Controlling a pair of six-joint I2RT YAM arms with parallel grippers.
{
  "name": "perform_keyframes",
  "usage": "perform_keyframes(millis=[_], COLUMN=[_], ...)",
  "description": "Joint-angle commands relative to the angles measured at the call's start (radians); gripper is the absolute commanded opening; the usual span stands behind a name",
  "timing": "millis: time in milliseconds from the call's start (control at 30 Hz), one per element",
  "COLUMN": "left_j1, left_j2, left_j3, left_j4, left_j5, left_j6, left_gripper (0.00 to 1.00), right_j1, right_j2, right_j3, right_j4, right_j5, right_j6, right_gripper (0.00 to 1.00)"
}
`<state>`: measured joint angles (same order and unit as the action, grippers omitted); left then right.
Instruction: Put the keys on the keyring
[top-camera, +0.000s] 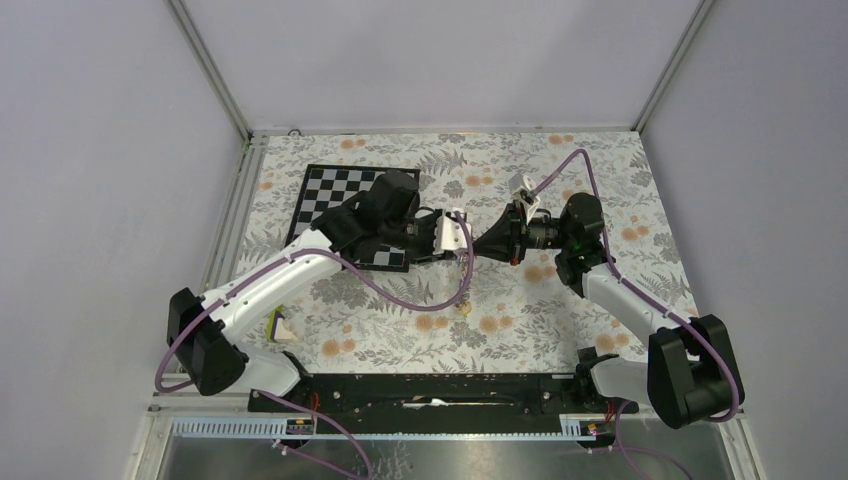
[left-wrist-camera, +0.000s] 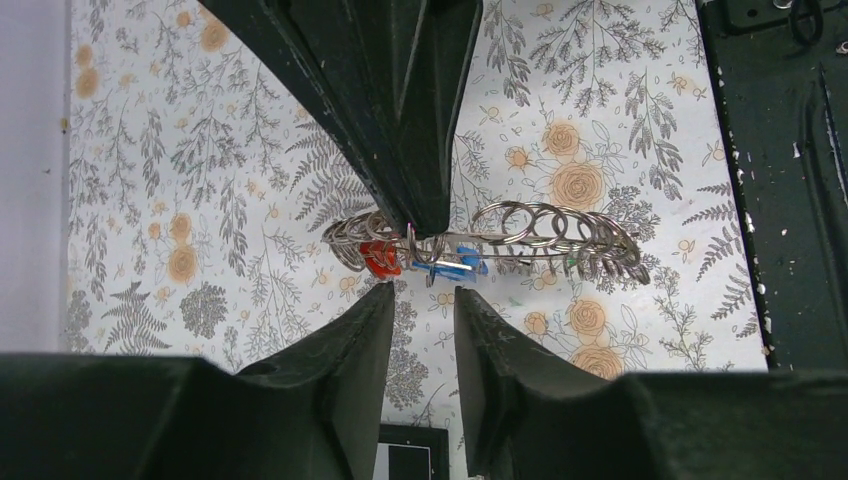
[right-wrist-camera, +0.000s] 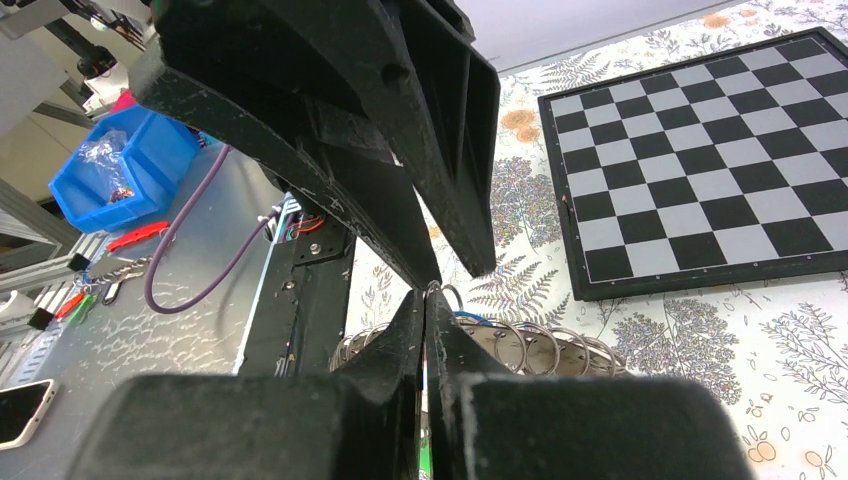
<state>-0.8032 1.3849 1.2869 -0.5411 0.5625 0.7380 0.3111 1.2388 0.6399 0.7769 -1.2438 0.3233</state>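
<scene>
The keyring (left-wrist-camera: 545, 232), a grey loop of linked metal rings, hangs above the floral table. My right gripper (right-wrist-camera: 424, 297) is shut on one of its rings; in the left wrist view its fingers (left-wrist-camera: 415, 190) come down from the top onto the ring. A red key (left-wrist-camera: 380, 258) and a blue key (left-wrist-camera: 455, 266) hang on the keyring just under that grip. My left gripper (left-wrist-camera: 423, 292) stands open right below those keys with nothing between its fingers. From above, the left gripper (top-camera: 466, 240) and the right gripper (top-camera: 484, 248) meet tip to tip mid-table.
The black-and-white chessboard (top-camera: 330, 195) lies at the back left under the left arm. One end of the keyring hangs in front of the grippers, and a yellow and white thing (top-camera: 283, 330) lies near the left arm's base. The black rail (top-camera: 430, 390) runs along the near edge.
</scene>
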Motion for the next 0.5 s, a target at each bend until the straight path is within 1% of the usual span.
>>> perform_keyframes(millis=[0, 200, 467], left_j1=[-0.001, -0.001, -0.001], left_j2=[0.018, 0.028, 0.039], left_j3=[0.002, -0.015, -0.009], left_j4=[0.055, 0.073, 0.073], left_j5=[0.068, 0.081, 0.109], left_j6=[0.039, 0.035, 0.019], left_gripper=[0.33, 0.29, 0.14], right_j1=[-0.01, -0.015, -0.017], right_j2=[-0.02, -0.016, -0.01], right_j3=[0.011, 0.008, 0.006], right_j4=[0.084, 0.082, 0.079], right_j5=[-0.019, -0.019, -0.013], right_j6=[0.013, 0.01, 0.009], right_gripper=[0.0, 0.0, 0.0])
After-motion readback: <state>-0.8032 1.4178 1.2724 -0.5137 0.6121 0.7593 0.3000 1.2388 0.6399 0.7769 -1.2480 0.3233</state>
